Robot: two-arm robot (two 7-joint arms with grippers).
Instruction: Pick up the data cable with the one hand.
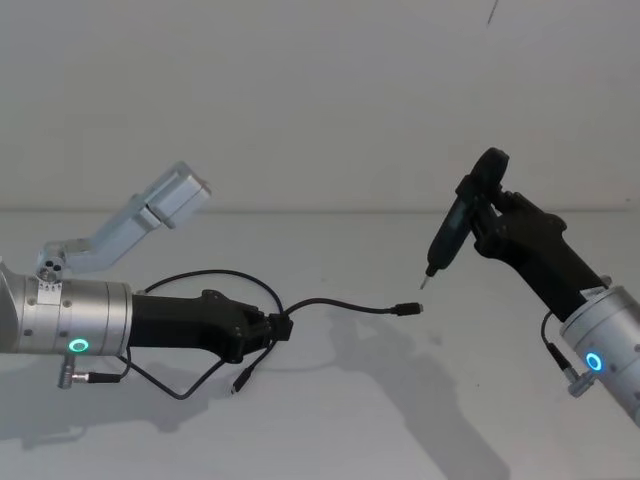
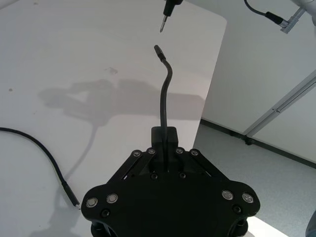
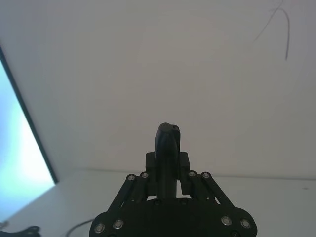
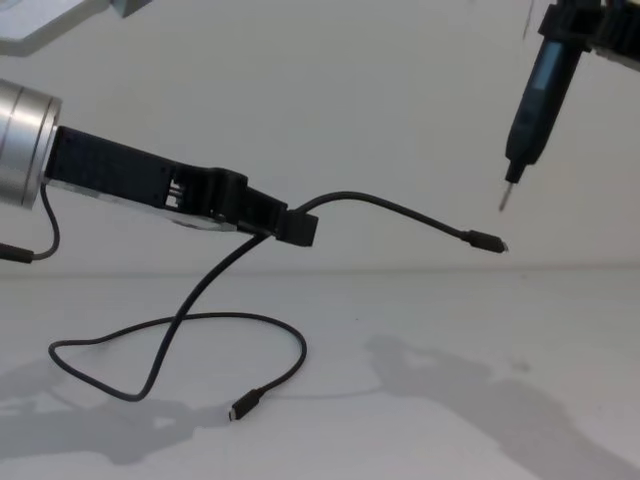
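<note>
Data cable [image 2: 162,98]: clamped nr one end in left claw [image 1: 280,327], slack loop on surface [image 1: 430,400]; slow straight lift advised; right claw [image 1: 488,210] clamped on pen tool [image 1: 447,232], well apart.

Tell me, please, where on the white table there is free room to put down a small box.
Free: the right part of the white table, below the raised plug of the long thin black data cable and the black pen-shaped tool in the right gripper. Crowded: the left part, where the cable's loop lies under the black angular left gripper.
</note>
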